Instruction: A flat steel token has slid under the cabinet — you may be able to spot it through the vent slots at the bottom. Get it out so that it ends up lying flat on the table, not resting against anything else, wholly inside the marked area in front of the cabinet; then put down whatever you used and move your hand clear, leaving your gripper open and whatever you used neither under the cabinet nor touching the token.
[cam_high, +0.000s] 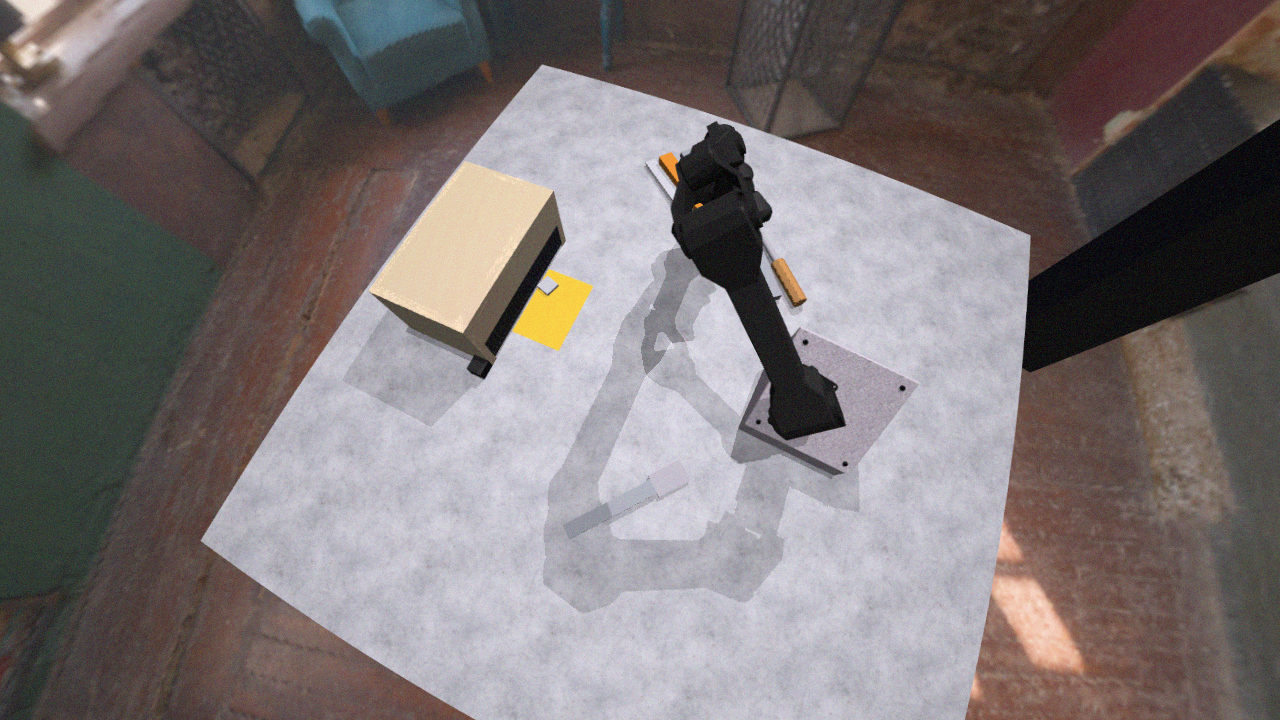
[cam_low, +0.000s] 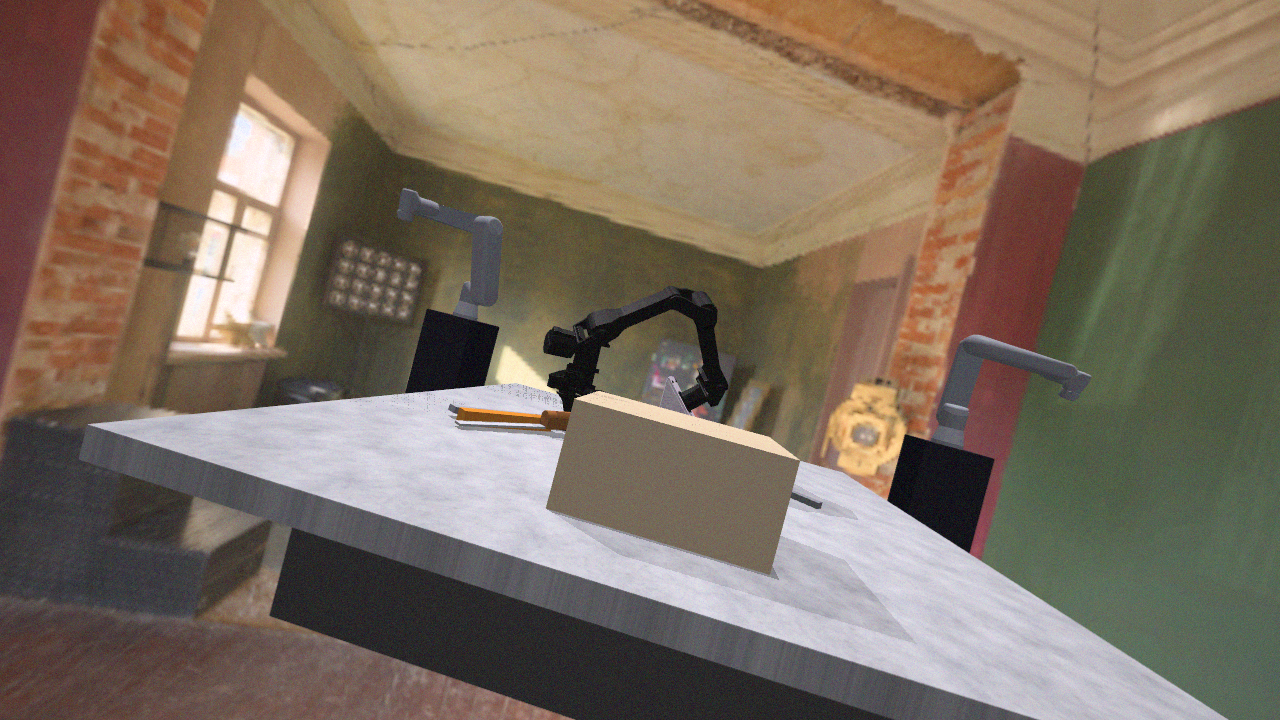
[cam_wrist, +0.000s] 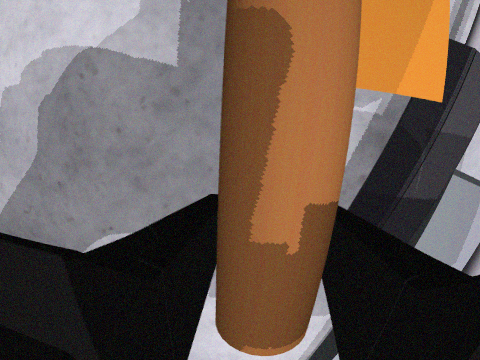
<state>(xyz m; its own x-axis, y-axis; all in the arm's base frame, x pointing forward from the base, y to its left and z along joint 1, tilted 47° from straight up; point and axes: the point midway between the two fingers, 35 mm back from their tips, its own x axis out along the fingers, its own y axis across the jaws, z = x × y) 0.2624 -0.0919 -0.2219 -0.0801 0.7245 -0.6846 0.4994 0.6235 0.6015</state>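
Note:
The beige cabinet (cam_high: 465, 250) (cam_low: 671, 483) stands at the table's left. The yellow marked area (cam_high: 559, 313) lies in front of it. The small grey token (cam_high: 547, 286) lies flat at the area's corner nearest the cabinet, right by the dark slotted front. I cannot tell if it is wholly inside. My gripper (cam_wrist: 271, 212) (cam_low: 572, 386) is shut on a brown round tool handle (cam_wrist: 287, 74) low over the table's back. In the overhead view the arm's wrist (cam_high: 711, 170) hides the fingers. A brown handle end (cam_high: 790, 281) and an orange piece (cam_high: 667, 165) (cam_wrist: 400, 20) show on either side.
A pale grey flat paddle (cam_high: 626, 501) lies on the table in front of the arm's base plate (cam_high: 868, 394). A grey strip (cam_low: 492, 423) lies along the brown tool. A wire cage (cam_high: 796, 62) stands beyond the table's back edge.

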